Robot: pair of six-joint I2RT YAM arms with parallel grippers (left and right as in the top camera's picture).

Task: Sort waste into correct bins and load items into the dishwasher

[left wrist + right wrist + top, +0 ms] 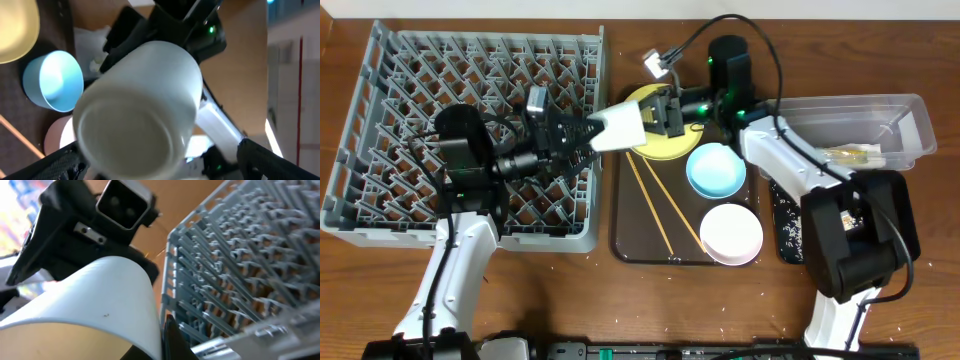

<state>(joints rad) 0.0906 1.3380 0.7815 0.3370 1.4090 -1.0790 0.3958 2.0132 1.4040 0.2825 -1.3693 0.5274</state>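
Note:
The small white cup (620, 127) hangs on its side between the grey dish rack (350, 130) and the yellow plate (662, 150). My right gripper (658, 113) is shut on the cup's rim; in the right wrist view a finger (162, 340) pinches the cup wall (100, 295). My left gripper (585, 135) is at the cup's base, its fingers (160, 162) spread wider than the cup (140, 110), the right one clear of it. The light blue bowl (716, 170), white bowl (731, 234) and chopsticks (660, 205) lie on the brown tray.
The brown serving tray (620, 240) sits right of the rack. The clear tub (910, 110) at the far right holds a wrapper and packet (855, 153). The black tray (788, 235) with whitish scraps lies partly under my right arm. The rack (240, 255) is close beside the cup.

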